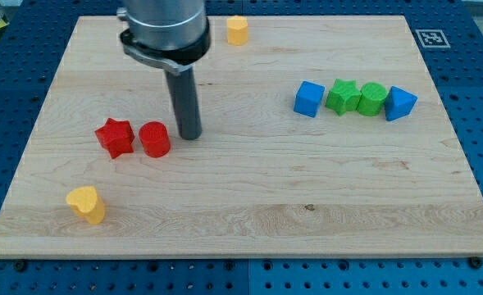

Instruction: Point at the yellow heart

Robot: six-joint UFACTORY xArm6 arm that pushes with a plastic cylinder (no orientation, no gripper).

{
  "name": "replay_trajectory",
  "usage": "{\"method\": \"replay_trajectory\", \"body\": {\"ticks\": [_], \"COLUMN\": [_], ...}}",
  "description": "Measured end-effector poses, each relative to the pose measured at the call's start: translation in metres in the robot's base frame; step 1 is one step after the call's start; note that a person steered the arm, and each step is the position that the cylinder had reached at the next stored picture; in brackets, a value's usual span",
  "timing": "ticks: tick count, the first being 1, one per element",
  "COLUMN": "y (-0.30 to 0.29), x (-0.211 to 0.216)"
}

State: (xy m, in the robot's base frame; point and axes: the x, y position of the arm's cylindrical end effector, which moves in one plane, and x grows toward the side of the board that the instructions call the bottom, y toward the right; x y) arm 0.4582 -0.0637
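The yellow heart (87, 204) lies near the view's bottom left of the wooden board (249, 188). My tip (190, 135) rests on the board just right of the red cylinder (154, 139), up and to the right of the heart and well apart from it. A red star (115, 137) sits left of the red cylinder, touching or nearly touching it. The rod rises from the tip to the arm's grey housing at the view's top.
A yellow hexagonal block (238, 29) sits near the top edge. At the right stands a row: a blue cube (308, 98), a green star (343, 96), a green cylinder (371, 98), a blue wedge-like block (400, 103). A marker tag (430, 38) sits in the top right corner.
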Motion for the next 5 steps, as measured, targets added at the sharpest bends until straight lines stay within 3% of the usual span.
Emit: {"method": "replay_trajectory", "body": {"ticks": [1,3,5], "y": [0.041,0.047,0.045], "x": [0.012,0.033,0.146]}}
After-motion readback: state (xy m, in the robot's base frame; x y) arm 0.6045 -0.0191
